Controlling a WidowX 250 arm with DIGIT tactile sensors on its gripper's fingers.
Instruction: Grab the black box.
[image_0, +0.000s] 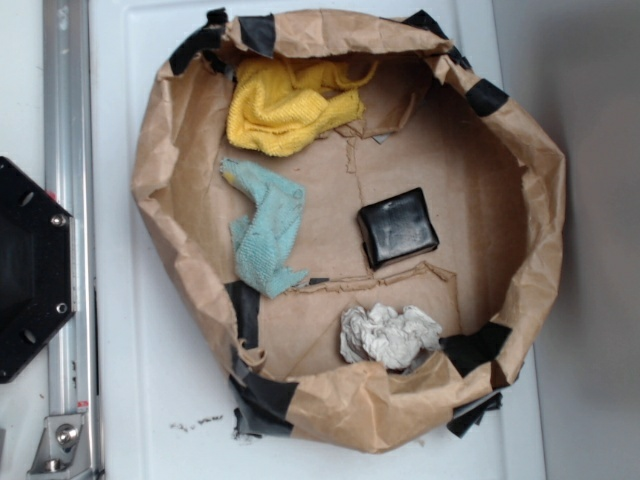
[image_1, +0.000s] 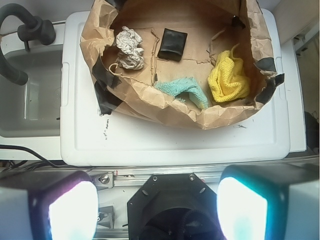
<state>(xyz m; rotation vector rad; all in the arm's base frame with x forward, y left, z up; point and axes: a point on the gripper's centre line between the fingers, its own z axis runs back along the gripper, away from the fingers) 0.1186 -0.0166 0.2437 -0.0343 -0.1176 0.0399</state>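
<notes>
A black box (image_0: 398, 227) is lying in a taped brown paper nest (image_0: 160, 150) on a white table (image_1: 165, 142), while the gripper (image_1: 157, 212) is hovering well back, fingers (image_1: 70, 210) apart.

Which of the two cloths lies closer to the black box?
The teal cloth. It lies just beside the black box on the paper floor, while the yellow cloth is bunched farther off against the brown paper wall.

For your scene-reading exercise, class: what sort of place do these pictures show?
Probably a robot test bench, not a home: a taped brown paper bin on a white plastic surface, a metal rail, and the gripper overhead.
</notes>
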